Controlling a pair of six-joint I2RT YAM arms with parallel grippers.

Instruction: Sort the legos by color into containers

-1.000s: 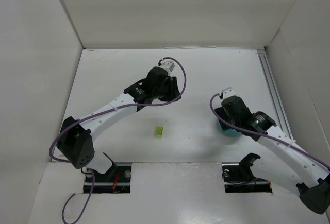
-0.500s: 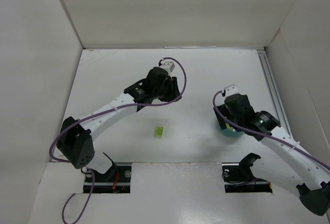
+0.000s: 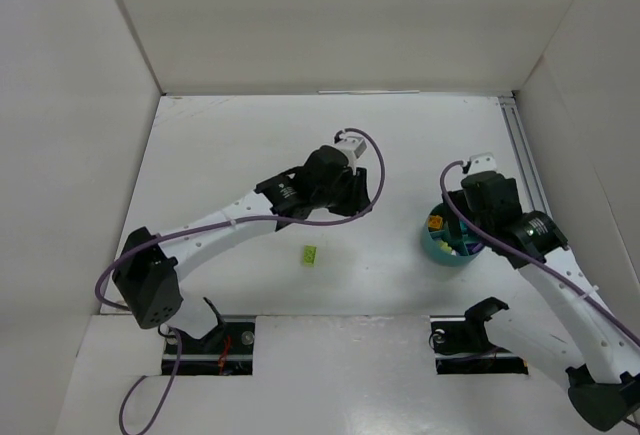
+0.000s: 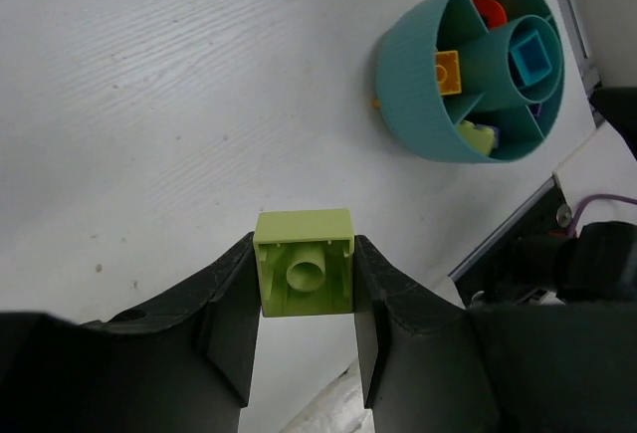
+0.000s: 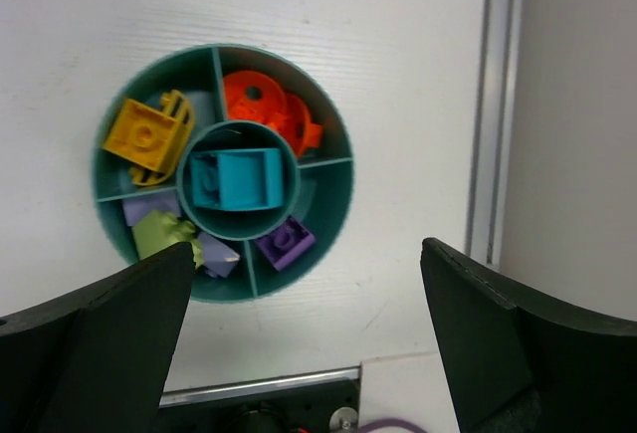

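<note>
The brick (image 4: 304,276) clamped between the left fingers (image 4: 231,304) should be released only above the green piece (image 5: 162,235) in the bowl (image 4: 410,105) ahead of them; the right fingers (image 5: 100,333) are spread.

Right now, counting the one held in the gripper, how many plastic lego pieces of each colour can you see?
Lime green plastic bricks: 3: held lime green brick, loose lime green brick, lime green brick in the bowl
Yellow plastic pieces: 2
Orange-red plastic pieces: 2
Purple plastic pieces: at least 2, the pale ones partly hidden
Teal plastic brick: 1
Total: at least 10
</note>
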